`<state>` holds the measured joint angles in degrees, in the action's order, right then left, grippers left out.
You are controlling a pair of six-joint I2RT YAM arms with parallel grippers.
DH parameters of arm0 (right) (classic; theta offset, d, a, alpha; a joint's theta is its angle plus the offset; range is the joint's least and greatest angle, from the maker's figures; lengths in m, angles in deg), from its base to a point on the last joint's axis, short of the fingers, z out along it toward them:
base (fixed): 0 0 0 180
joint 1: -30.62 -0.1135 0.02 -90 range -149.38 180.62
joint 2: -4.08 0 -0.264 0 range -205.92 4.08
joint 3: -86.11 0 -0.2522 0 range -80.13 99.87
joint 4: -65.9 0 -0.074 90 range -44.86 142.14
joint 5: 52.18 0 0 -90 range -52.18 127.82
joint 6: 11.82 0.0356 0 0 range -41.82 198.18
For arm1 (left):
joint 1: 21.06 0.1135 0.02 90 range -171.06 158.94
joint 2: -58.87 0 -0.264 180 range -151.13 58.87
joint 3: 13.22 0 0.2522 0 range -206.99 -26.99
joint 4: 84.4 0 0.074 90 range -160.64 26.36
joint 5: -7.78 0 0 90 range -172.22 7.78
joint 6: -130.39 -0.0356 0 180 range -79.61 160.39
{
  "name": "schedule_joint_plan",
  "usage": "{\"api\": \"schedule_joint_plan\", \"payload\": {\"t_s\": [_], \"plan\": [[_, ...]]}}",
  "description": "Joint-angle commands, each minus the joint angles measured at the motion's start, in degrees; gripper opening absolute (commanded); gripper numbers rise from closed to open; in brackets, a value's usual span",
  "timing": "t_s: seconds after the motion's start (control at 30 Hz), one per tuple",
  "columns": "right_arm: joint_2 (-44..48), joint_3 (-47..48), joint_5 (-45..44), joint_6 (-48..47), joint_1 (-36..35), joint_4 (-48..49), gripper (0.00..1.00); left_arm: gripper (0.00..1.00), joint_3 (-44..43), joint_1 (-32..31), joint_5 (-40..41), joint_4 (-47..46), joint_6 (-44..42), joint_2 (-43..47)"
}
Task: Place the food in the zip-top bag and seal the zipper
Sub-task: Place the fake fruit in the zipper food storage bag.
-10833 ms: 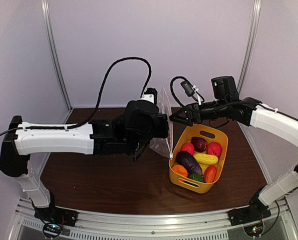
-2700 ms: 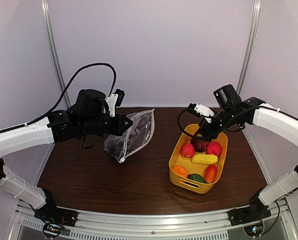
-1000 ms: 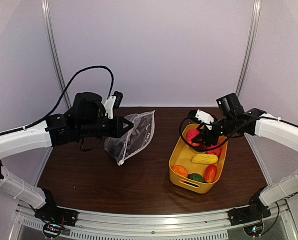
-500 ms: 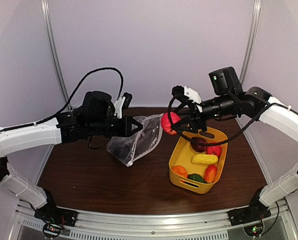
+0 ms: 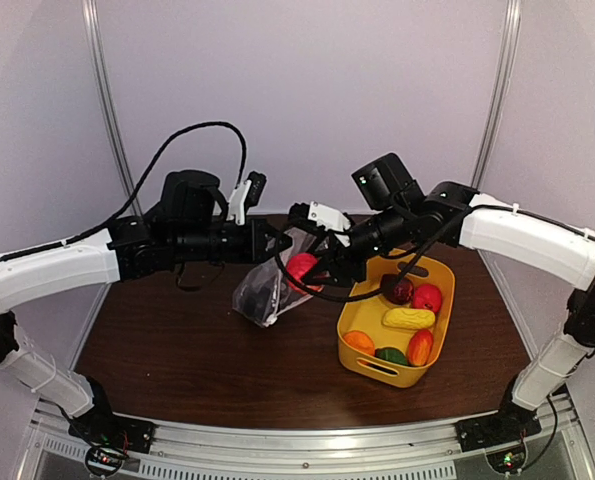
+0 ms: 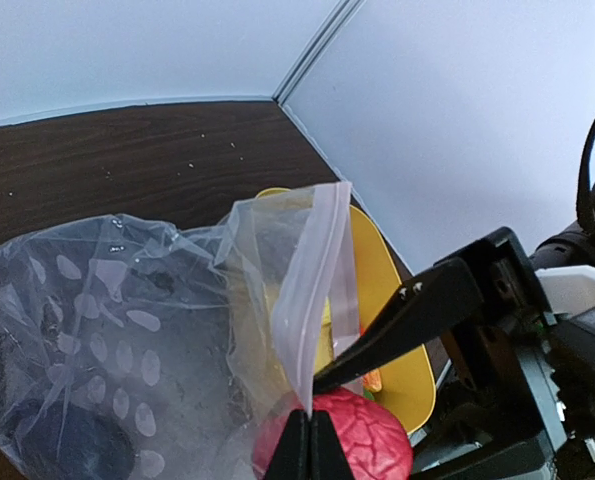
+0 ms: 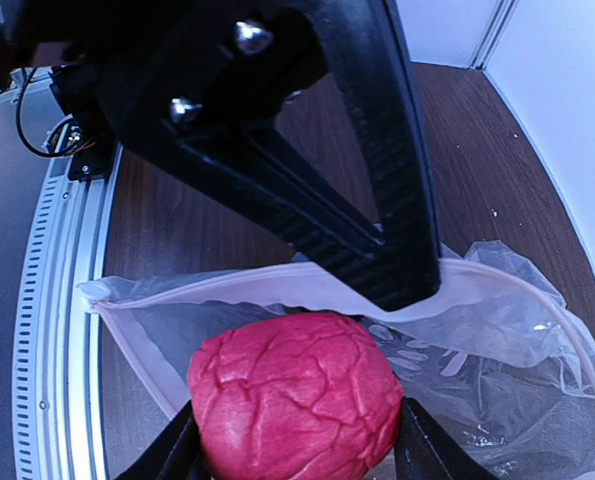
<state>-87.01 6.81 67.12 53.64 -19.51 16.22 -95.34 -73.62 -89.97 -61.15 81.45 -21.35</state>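
We are putting food in the bag (image 6: 127, 300). The left gripper (image 6: 310, 445) is pinched shut on the zipper (image 6: 315, 285) edge and holds the bag up with its mouth open. The right gripper (image 7: 295, 440) is closed around a red fruit (image 7: 295, 395). The fruit sits right at the mouth, just in front of the left gripper. One dark food (image 6: 72, 445) lies deep in the bag, below the left gripper.

More food waits in the tub (image 5: 348, 312) under the right arm.

Next, I think, the right gripper must push the fruit a bit further in. Then it should open and let the fruit drop, without knocking the thin edge loose.
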Motion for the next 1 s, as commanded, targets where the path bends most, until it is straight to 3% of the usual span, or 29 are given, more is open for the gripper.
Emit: {"api": "schedule_joint_plan", "payload": {"t_s": [0.0, 0.07, 0.17, 0.33, 0.63, 0.77, 0.9, 0.97], "plan": [[-0.79, 3.19, -6.57, 2.95, -0.15, 2.69, 0.57, 0.0, -0.95, -0.27, -0.78, -1.7, 0.75, 1.77], [-1.63, 4.23, -7.9, 3.71, -0.18, 3.03, 0.58, 0.0, -0.75, -0.33, -0.95, -1.84, 0.84, 1.98], [-3.09, 6.03, -8.55, 4.2, -0.48, 2.27, 0.71, 0.0, -0.24, -0.35, -0.93, -2.28, 0.84, 2.32], [-2.38, 7.81, -5.42, 5.66, -0.56, 0.54, 0.83, 0.0, 0.61, -0.32, 0.19, -2.1, 0.26, 3.26], [7.6, 4.65, -4.0, 0.85, 0.13, -3.73, 0.83, 0.0, 1.18, -0.27, 4.89, 0.52, -1.86, 5.63], [15.67, -0.89, -5.39, -3.19, 4.08, -4.07, 0.83, 0.0, -0.07, -0.23, 12.23, 4.08, -6.61, 9.28], [20.53, -7.53, -9.3, -5.78, 9.52, -4.87, 0.84, 0.0, -7.26, -0.17, 28.2, 13.62, -14.94, 13.3], [21.21, -11.24, -9.66, -5.61, 12.84, -4.92, 0.83, 0.0, -3.9, -0.16, 29.24, 9.06, -16.54, 14.67]]}}
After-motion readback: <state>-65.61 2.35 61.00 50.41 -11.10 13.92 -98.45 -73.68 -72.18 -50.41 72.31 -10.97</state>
